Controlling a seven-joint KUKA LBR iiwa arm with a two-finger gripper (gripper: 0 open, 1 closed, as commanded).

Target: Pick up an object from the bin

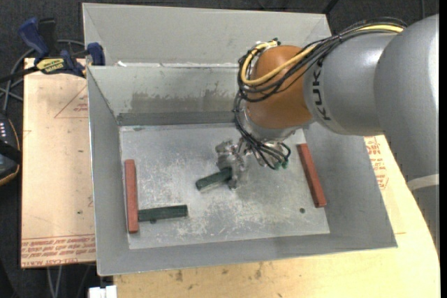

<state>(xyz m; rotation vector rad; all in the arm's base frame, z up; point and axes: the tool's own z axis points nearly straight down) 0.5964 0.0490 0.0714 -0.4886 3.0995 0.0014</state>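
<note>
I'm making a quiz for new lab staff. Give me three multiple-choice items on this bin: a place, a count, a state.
1. Where in the bin is the gripper? A at its left wall; B at the middle dark green bar's right end; C at its front rim.
2. How many reddish bars lie there? A one; B two; C four.
3. How does the front-left dark green bar lie? A flat; B upright; C on the rim.
Answers: B, it hangs at that bar's end; B, one lies left, one right; A, its whole length rests on the floor.
</note>
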